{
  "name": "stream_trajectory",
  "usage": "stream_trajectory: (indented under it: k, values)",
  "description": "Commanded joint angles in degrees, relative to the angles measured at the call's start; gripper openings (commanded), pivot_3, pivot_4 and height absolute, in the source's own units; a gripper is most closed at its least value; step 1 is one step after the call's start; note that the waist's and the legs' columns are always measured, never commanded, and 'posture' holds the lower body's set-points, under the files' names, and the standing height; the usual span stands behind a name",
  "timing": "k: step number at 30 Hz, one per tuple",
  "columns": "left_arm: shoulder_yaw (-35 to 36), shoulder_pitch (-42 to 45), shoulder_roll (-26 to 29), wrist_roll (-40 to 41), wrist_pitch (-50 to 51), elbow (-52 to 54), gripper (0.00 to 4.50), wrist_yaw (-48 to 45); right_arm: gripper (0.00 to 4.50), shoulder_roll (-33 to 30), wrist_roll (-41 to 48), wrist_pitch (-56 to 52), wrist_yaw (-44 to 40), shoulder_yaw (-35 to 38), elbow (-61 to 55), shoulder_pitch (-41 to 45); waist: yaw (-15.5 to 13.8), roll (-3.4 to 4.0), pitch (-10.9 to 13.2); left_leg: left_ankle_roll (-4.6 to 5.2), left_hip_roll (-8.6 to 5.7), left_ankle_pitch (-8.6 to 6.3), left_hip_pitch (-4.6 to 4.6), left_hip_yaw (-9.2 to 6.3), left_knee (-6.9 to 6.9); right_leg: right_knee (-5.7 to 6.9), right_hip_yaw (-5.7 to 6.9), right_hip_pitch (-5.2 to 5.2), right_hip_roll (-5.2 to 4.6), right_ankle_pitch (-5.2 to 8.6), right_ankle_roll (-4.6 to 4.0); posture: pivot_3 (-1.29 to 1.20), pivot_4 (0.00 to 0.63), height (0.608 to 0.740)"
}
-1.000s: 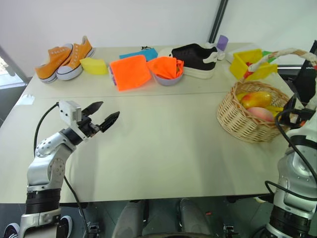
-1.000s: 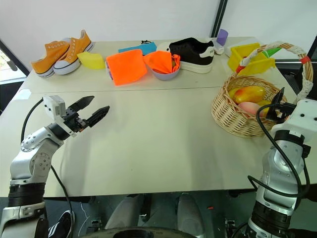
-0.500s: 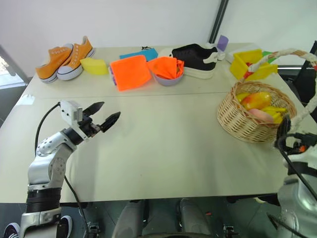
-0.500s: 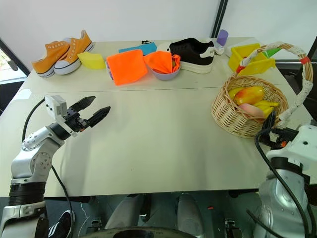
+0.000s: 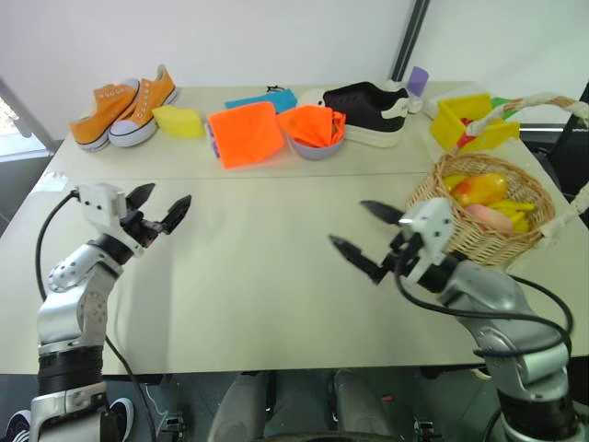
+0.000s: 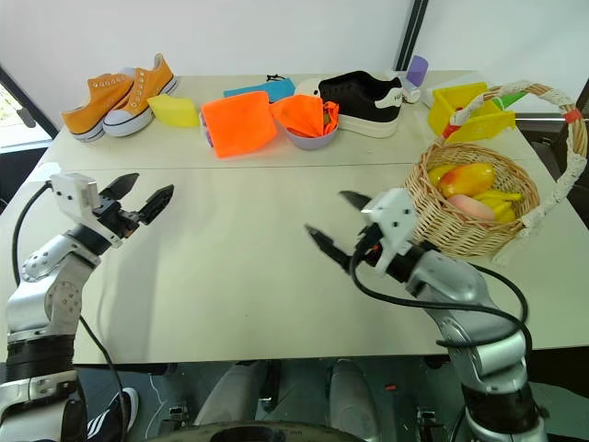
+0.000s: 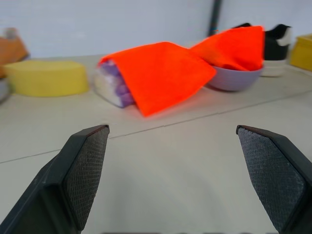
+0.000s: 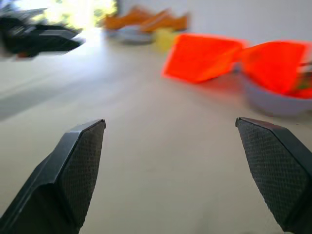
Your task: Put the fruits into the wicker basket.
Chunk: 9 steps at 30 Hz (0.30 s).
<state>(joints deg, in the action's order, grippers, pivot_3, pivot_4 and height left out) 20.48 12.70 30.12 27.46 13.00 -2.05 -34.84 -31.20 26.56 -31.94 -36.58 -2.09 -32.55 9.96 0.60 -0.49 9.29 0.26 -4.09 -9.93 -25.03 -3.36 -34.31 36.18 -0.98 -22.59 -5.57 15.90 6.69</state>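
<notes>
Pale beige table (image 5: 276, 276) under a white wall, with clutter along the far edge: orange sneakers (image 5: 124, 109), black shoe (image 5: 363, 109), orange cloth (image 5: 244, 133), small bowl (image 5: 313, 145), yellow bin (image 5: 465, 120). Toward the right edge, wicker basket (image 5: 479, 216) upright, white-wrapped handle arching over it. Inside, mango (image 5: 479, 189) lying roughly crosswise with peach (image 5: 486, 215) just beside it on the near side, among yellow fruit; both apparently already in, so task looks essentially done. Right gripper (image 5: 366, 238) empty, fingers spread wide, hovering over bare tabletop, pointing toward table centre and away from basket, which lies behind its wrist on the right. Left gripper (image 5: 158, 204) likewise spread wide and empty, well apart at the opposite side of the table. Right arm clearly nearer the basket should any further placing be needed. No loose fruit visible on bare tabletop.
</notes>
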Motion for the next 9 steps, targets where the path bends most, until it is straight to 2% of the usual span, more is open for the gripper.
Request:
stream_trajectory:
  k: [1, 5, 9]
  values:
    - [3.64, -1.33, 1.48, -1.38, -2.84, 0.87, 4.5, 1.88, 4.46, -0.16, -1.7, 4.13, -7.46, -5.24, 7.31, 6.22, 0.24, 0.0, 0.0, 0.0, 0.01, 0.0, 0.0, 0.0, 0.0, 0.02, -0.01, 0.01, 0.0, 0.0, 0.0, 0.0, 0.15, 0.74]
    - [5.76, -3.67, 1.42, -3.12, -4.79, 0.9, 4.5, 5.19, 4.46, 2.3, -3.52, 8.36, -9.48, -6.92, 14.21, 10.37, 0.09, 0.0, 0.0, -0.01, 0.01, -0.01, 0.0, 0.0, 0.03, 0.03, -0.03, -0.05, 0.01, -0.09, 0.17, 0.0, 0.15, 0.74]
    - [6.54, -5.81, 0.77, -3.3, -6.03, 1.99, 4.5, 6.15, 4.46, 2.9, -5.48, 11.74, -10.98, -7.72, 17.54, 10.78, -0.29, -0.04, -0.01, -0.05, -0.01, -0.03, 0.0, -0.01, 0.03, 0.0, -0.02, -0.21, -0.02, -0.11, 0.19, 0.0, 0.15, 0.74]
